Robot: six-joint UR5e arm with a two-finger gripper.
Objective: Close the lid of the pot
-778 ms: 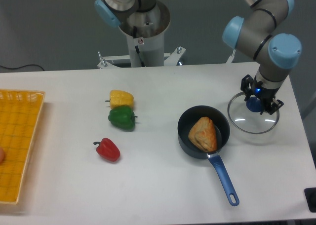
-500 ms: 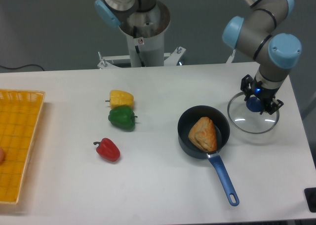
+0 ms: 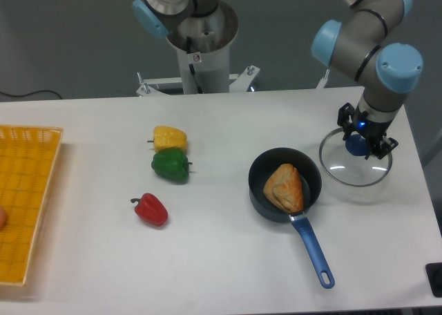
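The pot [image 3: 260, 167] is a small dark saucepan right of the table's centre, with a pastry [image 3: 284, 187] lying inside it. Its long blue handle [image 3: 314, 249] points toward the front edge. The pot lid [image 3: 343, 173] is a clear glass disc with a metal rim, and it sits just right of the pot, close to the pot's rim. My gripper [image 3: 360, 144] comes down from above onto the lid's blue knob [image 3: 355, 146], with its fingers shut on either side of the knob. The fingers partly hide the knob.
A yellow pepper [image 3: 169, 137], a green pepper [image 3: 170, 166] and a red pepper [image 3: 150, 209] lie left of centre. A yellow basket [image 3: 27, 197] stands at the far left edge. The robot's base column [image 3: 200, 52] rises at the back, and the table's right edge is near the lid.
My gripper and the lid have risen very slightly together. Nothing else has moved.
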